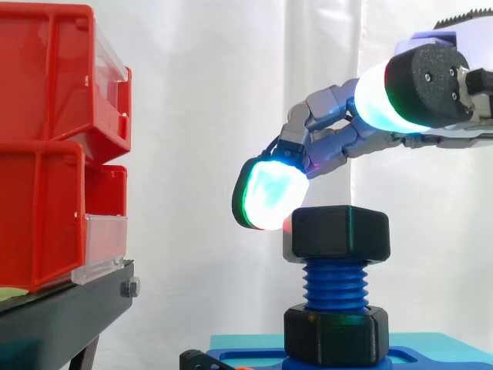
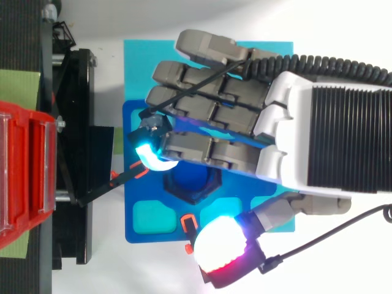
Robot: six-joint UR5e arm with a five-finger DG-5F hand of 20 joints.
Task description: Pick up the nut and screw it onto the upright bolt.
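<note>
A black hex nut [image 1: 340, 233] sits on top of the upright blue threaded bolt [image 1: 336, 282], level, with several threads bare below it. The bolt rises from a second black hex collar [image 1: 336, 333] on a blue base plate [image 2: 150, 190]. My hand [image 2: 318, 135] hovers just above the nut, its fingers loosely bent over it. One glowing fingertip [image 1: 269, 193] rests against the nut's upper left corner. The thumb pad [image 2: 223, 248] stands off to the side, clear of the nut. From above, part of the nut [image 2: 195, 187] shows beneath the fingers. Nothing is held.
Stacked red bins [image 1: 46, 154] on a black stand [image 1: 62, 316] are to the left of the bolt, with a gap of open air between them. The base plate lies on a light blue pad [image 2: 269, 55]. A white curtain hangs behind.
</note>
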